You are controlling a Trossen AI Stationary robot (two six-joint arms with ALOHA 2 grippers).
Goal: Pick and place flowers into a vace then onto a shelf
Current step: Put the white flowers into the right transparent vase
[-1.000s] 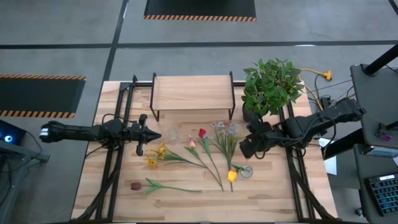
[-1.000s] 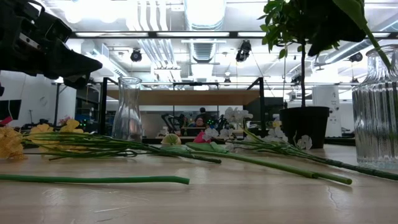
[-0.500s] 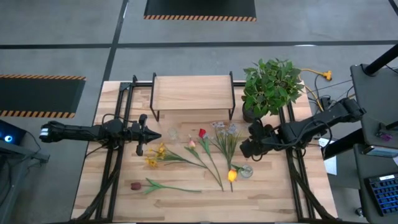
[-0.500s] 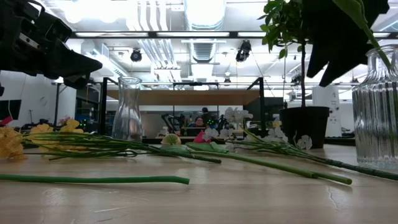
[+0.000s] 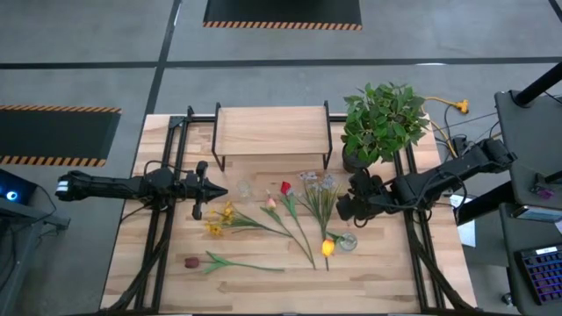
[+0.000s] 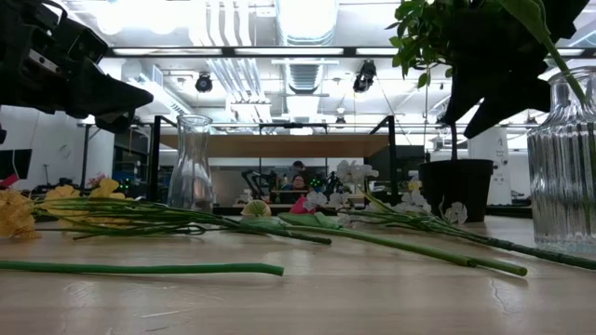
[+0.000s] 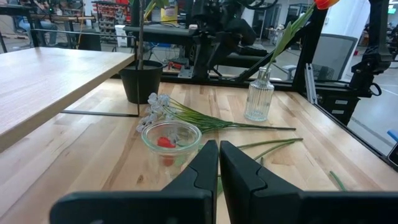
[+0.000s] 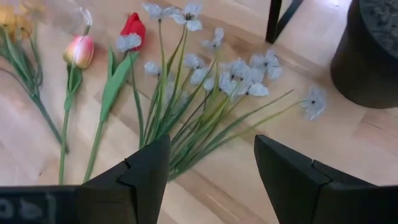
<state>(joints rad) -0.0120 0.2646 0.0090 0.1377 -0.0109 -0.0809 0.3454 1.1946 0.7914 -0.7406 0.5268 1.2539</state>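
Loose flowers lie flat on the table: a yellow bunch (image 5: 219, 218), a pink tulip (image 8: 79, 51), a red tulip (image 8: 132, 26), a white-lilac spray (image 8: 205, 81) and a dark maroon flower (image 5: 191, 262). An orange tulip (image 5: 327, 247) stands with its stem in a ribbed glass vase (image 7: 259, 96). A second, smooth glass vase (image 5: 243, 188) stands empty of stems. The shelf (image 5: 272, 132) is at the table's far side. My right gripper (image 8: 211, 168) hovers open above the spray's stems, slanting down. My left gripper (image 7: 219, 168) is shut, level, at the left, just short of the smooth vase.
A bushy potted plant (image 5: 382, 123) in a black pot stands at the far right, close behind my right arm. The ribbed vase (image 6: 563, 167) is just on the near side of my right gripper. Bare wood lies along the table's near edge (image 5: 281, 294).
My right gripper has come down toward the white-lilac spray, shifting slightly toward the table's left and tipping more steeply downward. Its fingers stay as wide apart as before. The flowers and vases have not moved.
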